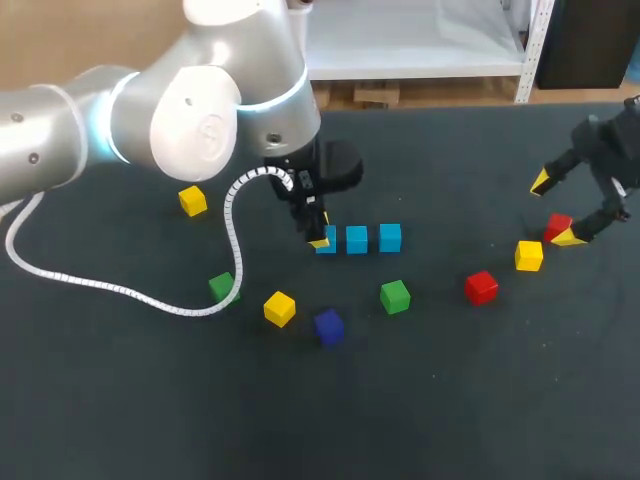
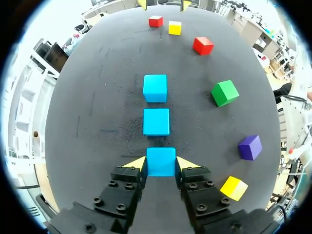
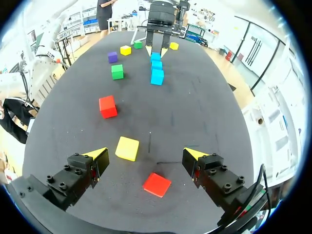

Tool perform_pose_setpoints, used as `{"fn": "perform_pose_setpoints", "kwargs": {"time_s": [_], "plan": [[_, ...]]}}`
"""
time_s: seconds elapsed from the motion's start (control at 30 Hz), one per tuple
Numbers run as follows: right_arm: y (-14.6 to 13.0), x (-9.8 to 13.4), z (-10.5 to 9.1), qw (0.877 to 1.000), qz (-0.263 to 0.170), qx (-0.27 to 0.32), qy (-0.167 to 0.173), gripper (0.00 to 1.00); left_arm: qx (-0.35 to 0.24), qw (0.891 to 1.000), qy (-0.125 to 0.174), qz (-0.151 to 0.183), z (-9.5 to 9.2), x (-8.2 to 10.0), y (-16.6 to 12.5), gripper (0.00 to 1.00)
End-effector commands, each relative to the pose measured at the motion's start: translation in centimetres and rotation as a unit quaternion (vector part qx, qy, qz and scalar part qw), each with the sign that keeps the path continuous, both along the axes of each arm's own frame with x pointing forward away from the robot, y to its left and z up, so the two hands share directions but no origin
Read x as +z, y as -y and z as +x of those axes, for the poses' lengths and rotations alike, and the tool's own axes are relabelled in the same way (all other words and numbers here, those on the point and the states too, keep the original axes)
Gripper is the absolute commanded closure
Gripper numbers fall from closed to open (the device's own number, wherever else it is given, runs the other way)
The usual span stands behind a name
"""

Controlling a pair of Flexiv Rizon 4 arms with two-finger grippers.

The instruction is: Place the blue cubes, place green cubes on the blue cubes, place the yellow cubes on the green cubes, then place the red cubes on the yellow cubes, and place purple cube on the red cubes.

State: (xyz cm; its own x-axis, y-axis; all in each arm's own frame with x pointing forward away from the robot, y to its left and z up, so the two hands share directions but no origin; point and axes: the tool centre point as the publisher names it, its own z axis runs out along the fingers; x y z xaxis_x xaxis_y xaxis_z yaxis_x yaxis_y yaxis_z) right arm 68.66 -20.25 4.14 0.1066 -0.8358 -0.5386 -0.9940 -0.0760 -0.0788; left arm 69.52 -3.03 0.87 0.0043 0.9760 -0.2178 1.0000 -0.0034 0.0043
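Black matting covers the table (image 1: 480, 400), and every cube but the one in the left gripper lies loose on it. Coming in from the left edge, the left arm (image 1: 150, 120) reaches to the middle, where three blue cubes sit in a short row parallel to the far edge. The left gripper (image 2: 161, 163) stands over the end blue cube (image 2: 161, 161), narrow, a yellow tip pressed to each side of it as far as I can see; the other two blue cubes (image 2: 156, 122) lie just ahead in line.

Near the right edge the right gripper (image 3: 145, 155) hangs spread wide and holding nothing, with a red cube (image 3: 157, 185) below its fingers and a yellow cube (image 3: 127, 148) just beside.

Closer to the near edge sit a green cube (image 1: 395, 296), another red cube (image 1: 481, 288) and the purple cube (image 1: 328, 326).

These blocks look small, rigid and light, with flat, probably smooth faces. I would take each on two opposite faces, squarely and around mid-height; a skewed pinch would likely twist it and spoil the stacking.
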Motion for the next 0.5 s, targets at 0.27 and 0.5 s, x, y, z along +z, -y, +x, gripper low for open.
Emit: {"fn": "perform_pose_setpoints", "kwargs": {"time_s": [0.27, 0.5], "plan": [[0.03, -0.05, 0.07, 1.000, 0.001, 0.001, 0.000, 0.00, -0.001, 1.000, -0.002, 0.002, 0.37, -0.15, 0.09, 1.00], [0.03, -0.05, 0.07, 1.000, 0.001, 0.001, 0.000, 0.00, 0.001, 1.000, -0.004, 0.003, 0.29, -0.29, -0.01, 1.00]]}}
